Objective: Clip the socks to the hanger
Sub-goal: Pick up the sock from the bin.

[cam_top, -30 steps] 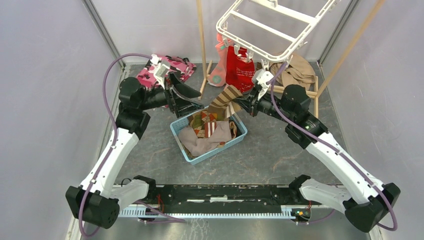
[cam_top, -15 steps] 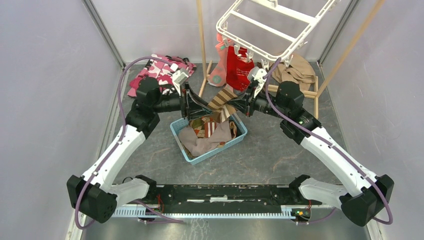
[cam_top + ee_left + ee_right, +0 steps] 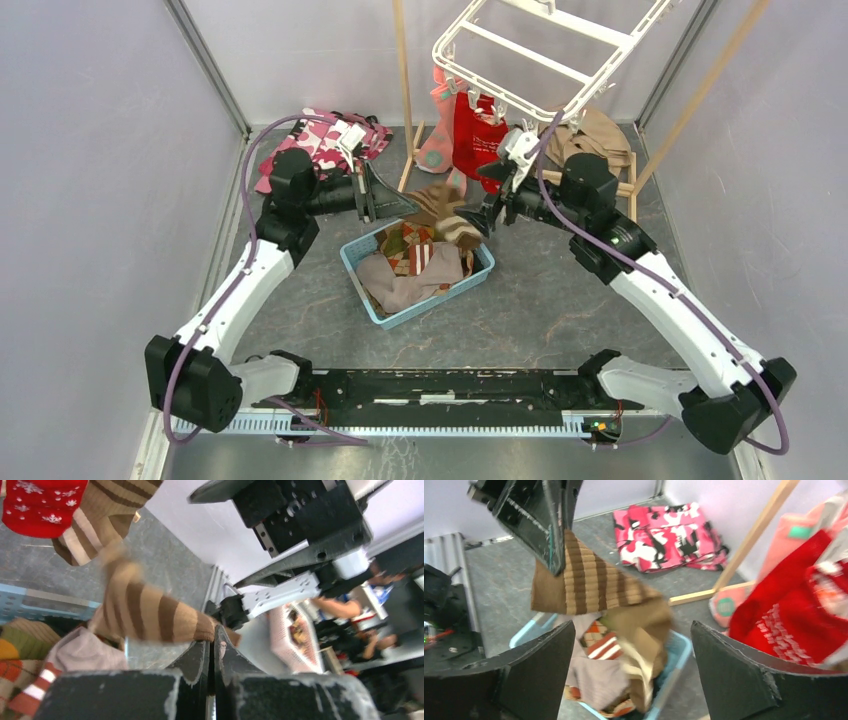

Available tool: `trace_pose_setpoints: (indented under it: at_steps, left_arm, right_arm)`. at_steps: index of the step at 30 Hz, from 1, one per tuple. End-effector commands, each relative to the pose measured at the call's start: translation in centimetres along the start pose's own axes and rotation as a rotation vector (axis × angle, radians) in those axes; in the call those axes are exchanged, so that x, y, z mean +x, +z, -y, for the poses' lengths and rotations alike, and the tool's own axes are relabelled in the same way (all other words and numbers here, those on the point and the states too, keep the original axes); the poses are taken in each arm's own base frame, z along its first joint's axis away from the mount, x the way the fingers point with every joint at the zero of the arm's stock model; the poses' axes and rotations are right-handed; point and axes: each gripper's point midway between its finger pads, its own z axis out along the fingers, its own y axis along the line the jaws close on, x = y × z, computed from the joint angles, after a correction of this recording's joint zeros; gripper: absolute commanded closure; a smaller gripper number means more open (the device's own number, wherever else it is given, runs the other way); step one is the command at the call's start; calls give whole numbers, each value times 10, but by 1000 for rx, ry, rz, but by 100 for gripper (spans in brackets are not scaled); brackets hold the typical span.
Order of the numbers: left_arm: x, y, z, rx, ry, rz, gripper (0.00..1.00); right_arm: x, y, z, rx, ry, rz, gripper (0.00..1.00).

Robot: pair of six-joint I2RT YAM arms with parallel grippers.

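A brown sock with cream stripes point(image 3: 440, 205) hangs over the blue basket point(image 3: 352, 265). My left gripper point(image 3: 405, 208) is shut on its cuff; in the left wrist view the jaws point(image 3: 214, 640) pinch the fabric edge and the sock point(image 3: 150, 617) trails off to the left. My right gripper point(image 3: 487, 198) stands open just right of the sock, and nothing is gripped between its fingers point(image 3: 632, 625); the sock's loose end point(image 3: 644, 630) is blurred below. A red sock point(image 3: 478, 140) and a salmon-pink sock point(image 3: 437, 140) hang from clips on the white hanger point(image 3: 500, 92).
More socks and a grey cloth fill the basket point(image 3: 681, 652). A pink camouflage garment point(image 3: 320, 145) lies at the back left and a tan cloth point(image 3: 595, 140) at the back right. Thin wooden poles point(image 3: 403, 90) stand beside the hanger.
My left gripper moved in and shut on the striped sock's cuff. My right gripper, which held the sock, has opened and let go; the sock's free end sags toward the basket.
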Motion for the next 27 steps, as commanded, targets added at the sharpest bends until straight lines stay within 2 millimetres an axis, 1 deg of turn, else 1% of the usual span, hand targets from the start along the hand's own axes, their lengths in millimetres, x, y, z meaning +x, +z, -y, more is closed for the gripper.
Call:
trace_pose_setpoints:
  at_steps: [1,3,4,5,7,9,11,14,16,20,23,26,27]
  left_arm:
    - [-10,-1,8,70,-444,-1,98]
    - [-11,1,8,94,-578,6,98]
    - [-17,1,13,131,-582,29,98]
    - [-20,2,14,141,-623,42,98]
    - [-27,3,18,176,-657,63,98]
    - [-30,7,20,193,-694,59,98]
    - [-33,10,24,207,-700,61,98]
    - [-36,12,28,216,-698,57,98]
    - [-37,13,30,221,-695,54,98]
    - [-36,13,30,222,-697,50,98]
    - [-35,14,29,221,-698,47,98]
    - [-33,15,27,218,-703,44,98]
    - [-33,15,26,217,-705,44,98]
  right_arm:
    - [-49,-31,2,42,-269,106,3]
    - [-52,-32,-12,-34,-345,142,2]
    - [-51,-30,-17,-69,-367,148,2]
    - [-49,-29,-21,-94,-382,150,2]
    - [-42,-21,-25,-123,-413,136,5]
    - [-36,-11,-30,-120,-467,110,6]
    - [-30,0,-37,-122,-517,77,6]
    - [-21,13,-42,-124,-550,24,9]
    - [-20,18,-42,-115,-558,11,13]
    - [-26,23,-41,-102,-571,22,24]
    - [-32,24,-41,-97,-576,40,37]
    - [-38,24,-43,-98,-575,60,52]
    - [-39,24,-44,-101,-573,67,56]
